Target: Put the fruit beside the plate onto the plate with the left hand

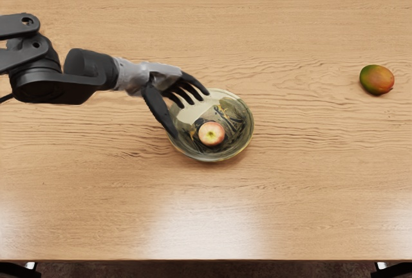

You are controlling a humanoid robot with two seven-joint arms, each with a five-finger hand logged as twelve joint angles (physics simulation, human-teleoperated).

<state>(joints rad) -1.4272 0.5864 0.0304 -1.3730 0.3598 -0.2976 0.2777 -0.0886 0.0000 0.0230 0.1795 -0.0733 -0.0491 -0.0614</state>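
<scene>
Already the apple (211,134) lies inside the plate (248,114), a little below the plate's middle, resting on the glass and touching no part of me. My left robot hand (168,88) hangs over the plate's left rim. Its fingers (193,85) are fanned wide over the upper-left of the dish and the thumb (159,107) points down along the left edge; it holds nothing.

So I judge the placing itself done, and the step in hand is to get clear without disturbing the fruit. To do that well I would lift first, straight up off the rim, with the fingers spread so none hooks the glass wall. Only then would I draw back to the left of the plate, along the line my arm (64,75) comes in on. The thumb is the part to watch. It looks close to the rim, perhaps touching, though I cannot tell its height above the glass from this one view. A sideways drag there could slide the dish and set the apple rolling.

Room is generous. Left of the plate the counter (206,213) is bare wood, and below the plate too, down to the near edge. A mango (376,79) sits well apart to the right of the plate, near the counter's right edge and out of my path.
</scene>
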